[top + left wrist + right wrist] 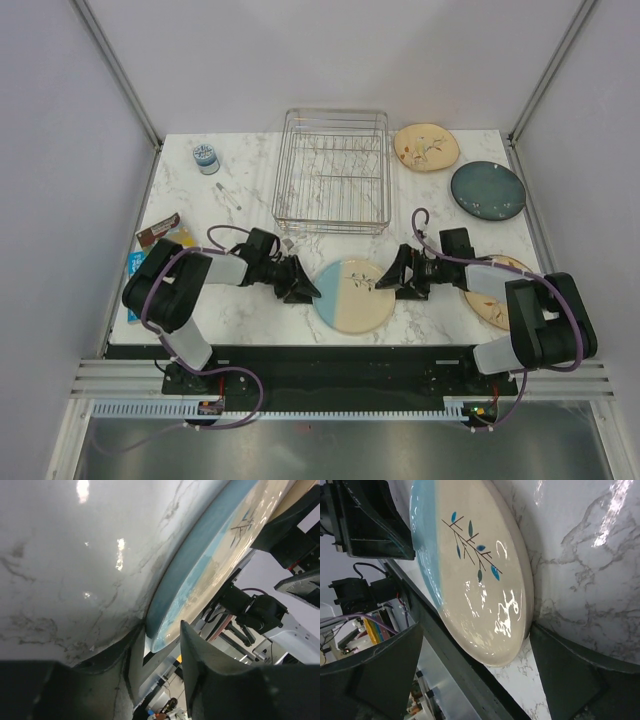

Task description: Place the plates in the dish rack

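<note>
The half light-blue, half cream plate (pixel 352 295) lies on the marble table near the front, between both grippers. My left gripper (pixel 303 290) is open at its blue left rim; in the left wrist view the rim (pixel 165 615) sits between the jaws (pixel 161 627), touching only the lower finger. My right gripper (pixel 393 281) is open wide at the cream right rim (pixel 470 570), its jaws (pixel 476 627) straddling it. The wire dish rack (pixel 330 185) stands empty behind. A cream-tan plate (pixel 426 147) and the dark teal plate (pixel 488 190) lie at back right. Another cream-tan plate (pixel 488 295) lies partly under my right arm.
A small blue-lidded jar (pixel 206 158) and a thin white object (pixel 230 193) lie left of the rack. Snack packets (pixel 160 235) lie at the table's left edge. White walls and metal frame posts enclose the table.
</note>
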Controlling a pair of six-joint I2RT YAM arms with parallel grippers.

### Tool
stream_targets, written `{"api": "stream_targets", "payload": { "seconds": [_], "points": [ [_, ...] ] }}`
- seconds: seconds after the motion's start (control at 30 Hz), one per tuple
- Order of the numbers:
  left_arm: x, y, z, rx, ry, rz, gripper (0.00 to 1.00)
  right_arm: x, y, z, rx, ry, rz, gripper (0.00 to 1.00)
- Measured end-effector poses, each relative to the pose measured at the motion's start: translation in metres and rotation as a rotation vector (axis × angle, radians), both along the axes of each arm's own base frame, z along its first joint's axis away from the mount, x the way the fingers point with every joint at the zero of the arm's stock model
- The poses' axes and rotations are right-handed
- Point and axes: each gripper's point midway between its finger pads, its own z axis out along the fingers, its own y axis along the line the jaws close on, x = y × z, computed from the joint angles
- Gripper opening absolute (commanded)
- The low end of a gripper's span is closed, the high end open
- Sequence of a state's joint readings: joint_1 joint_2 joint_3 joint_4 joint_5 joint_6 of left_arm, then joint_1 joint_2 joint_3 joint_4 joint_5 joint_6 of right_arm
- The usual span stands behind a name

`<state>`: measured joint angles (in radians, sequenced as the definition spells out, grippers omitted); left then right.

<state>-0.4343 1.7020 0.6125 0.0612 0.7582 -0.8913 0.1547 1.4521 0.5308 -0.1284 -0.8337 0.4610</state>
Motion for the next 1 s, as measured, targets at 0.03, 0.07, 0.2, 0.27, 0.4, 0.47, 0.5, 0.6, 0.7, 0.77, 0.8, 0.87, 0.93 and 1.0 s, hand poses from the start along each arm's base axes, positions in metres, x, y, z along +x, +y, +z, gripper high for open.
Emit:
{"api": "stream_targets", "payload": {
  "seconds": [0.03,0.07,0.2,0.27,0.4,0.47,0.5,0.6,0.7,0.77,0.8,0.87,0.93,1.0],
  "points": [
    [0.000,0.000,-0.001,0.006,0.004,0.003,0.29,-0.003,0.002,0.000,0.017,0.008,-0.004,0.95],
    [-0.001,0.000,-0.002,0.010,0.011,0.008,0.25,-0.004,0.003,0.001,0.026,0.007,-0.013,0.92],
    [-0.003,0.001,-0.006,0.026,0.024,0.013,0.10,-0.005,0.005,0.001,0.032,-0.020,-0.035,0.86],
    [-0.007,-0.004,-0.007,0.022,0.020,-0.008,0.02,-0.008,0.010,0.000,0.047,-0.025,-0.035,0.81],
    [-0.011,-0.022,-0.007,0.001,0.005,-0.069,0.02,-0.020,0.020,-0.001,0.087,0.010,-0.029,0.75],
    [-0.012,-0.025,-0.007,-0.007,0.007,-0.080,0.02,-0.022,0.021,-0.001,0.095,0.021,-0.032,0.72],
    [-0.013,-0.026,-0.007,-0.010,0.010,-0.083,0.02,-0.022,0.022,0.000,0.098,0.020,-0.032,0.73],
    [-0.013,-0.027,-0.007,-0.017,0.019,-0.084,0.02,-0.021,0.023,0.004,0.105,0.006,-0.031,0.70],
    [-0.013,-0.028,-0.008,-0.018,0.024,-0.087,0.02,-0.017,0.023,0.018,0.121,-0.051,-0.029,0.62],
    [-0.014,-0.029,-0.008,-0.018,0.023,-0.090,0.02,-0.014,0.023,0.025,0.126,-0.083,-0.032,0.53],
    [-0.014,-0.029,-0.008,-0.018,0.023,-0.092,0.02,-0.013,0.022,0.028,0.127,-0.097,-0.032,0.51],
    [-0.014,-0.030,-0.008,-0.016,0.022,-0.096,0.02,-0.011,0.020,0.032,0.126,-0.110,-0.038,0.32],
    [-0.014,-0.031,-0.008,-0.014,0.021,-0.097,0.02,-0.011,0.018,0.032,0.115,-0.118,-0.042,0.11],
    [-0.014,-0.031,-0.008,-0.011,0.022,-0.098,0.02,-0.011,0.016,0.032,0.102,-0.133,-0.042,0.00]
  ]
}}
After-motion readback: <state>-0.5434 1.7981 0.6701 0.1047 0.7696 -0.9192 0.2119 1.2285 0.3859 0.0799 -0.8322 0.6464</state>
